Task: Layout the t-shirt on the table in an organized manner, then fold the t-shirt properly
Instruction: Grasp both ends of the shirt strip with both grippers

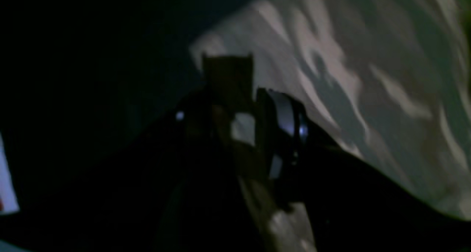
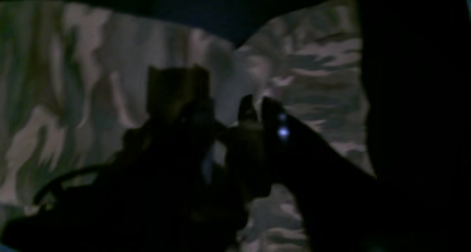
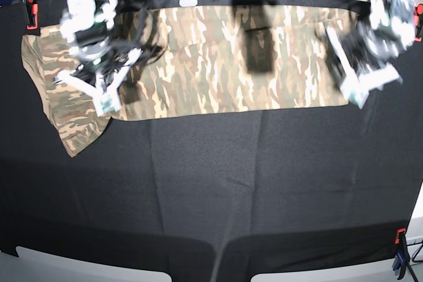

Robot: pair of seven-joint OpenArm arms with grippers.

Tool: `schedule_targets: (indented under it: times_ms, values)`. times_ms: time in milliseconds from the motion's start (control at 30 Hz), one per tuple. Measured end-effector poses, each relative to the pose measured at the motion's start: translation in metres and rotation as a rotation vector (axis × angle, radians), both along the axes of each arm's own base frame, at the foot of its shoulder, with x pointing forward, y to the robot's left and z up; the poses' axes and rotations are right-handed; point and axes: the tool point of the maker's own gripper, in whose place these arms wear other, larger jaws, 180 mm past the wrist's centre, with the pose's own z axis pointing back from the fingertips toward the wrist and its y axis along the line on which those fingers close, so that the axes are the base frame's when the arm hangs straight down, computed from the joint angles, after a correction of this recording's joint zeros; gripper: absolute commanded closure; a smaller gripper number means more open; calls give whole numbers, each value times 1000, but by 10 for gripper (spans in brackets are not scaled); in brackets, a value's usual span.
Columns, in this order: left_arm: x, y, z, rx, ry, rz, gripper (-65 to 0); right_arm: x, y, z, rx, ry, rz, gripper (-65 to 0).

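Both my jaws stand apart: right gripper (image 3: 106,97) over the shirt (image 3: 218,64), left gripper (image 3: 353,87) at its edge. A careless lift could snag and rumple that fold.

The view is dim and blurred. The dark left gripper (image 1: 239,97) fills the lower centre, its two fingers apart with a gap between them. Beyond it, the soft tan, beige and olive camouflage-streaked t-shirt (image 1: 349,79) spreads across the upper right, lying on the matte black cloth-draped table (image 1: 92,60).
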Motion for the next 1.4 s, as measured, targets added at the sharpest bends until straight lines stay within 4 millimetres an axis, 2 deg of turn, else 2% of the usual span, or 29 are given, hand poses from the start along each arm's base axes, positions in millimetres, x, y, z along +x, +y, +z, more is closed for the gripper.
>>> schedule_targets:
  times_ms: [100,200,267,333,433,533,600,733,833,900,967,1033,1167,1267,1400]
  values:
    - [5,-2,-6,-49,32,14,-243,1,-1,1,6,-1,-9,-240]
    - [2,16,-32,-54,116,78,-243,0,-15,3,-5,-1,-49,-240]
    - [0,27,-44,-119,158,147,-243,1,-26,7,-15,-13,-80,-240]
    - [4,40,-41,-180,144,210,-243,0,-38,10,-24,-15,-113,-240]
    - [16,60,-19,-289,84,274,-243,-2,-56,15,-24,-22,-171,-240]
    - [20,59,2,-411,60,236,-243,-2,-62,16,53,-17,-182,-240]
    - [17,58,3,-445,83,221,-243,1,-63,15,139,-29,-170,-240]
    - [2,50,-14,-536,175,215,-243,-9,-92,-3,225,14,-245,-240]
    - [-9,57,-34,-563,229,251,-243,-20,-105,-16,312,51,-266,-240]
    - [-15,60,-43,-570,254,255,-243,-24,-112,-15,356,45,-267,-240]
    - [-20,58,-45,-613,281,239,-243,-24,-116,-7,407,17,-238,-240]
    - [-24,54,-43,-669,305,226,-243,-25,-115,3,469,-4,-187,-239]
    - [-39,37,-43,-731,372,137,-244,-30,-81,27,608,-29,64,-239]
    - [-44,40,-50,-758,391,159,-256,-35,-75,32,687,-17,74,-239]
    - [-45,33,-45,-855,398,169,-256,-35,-65,36,753,-33,91,-239]
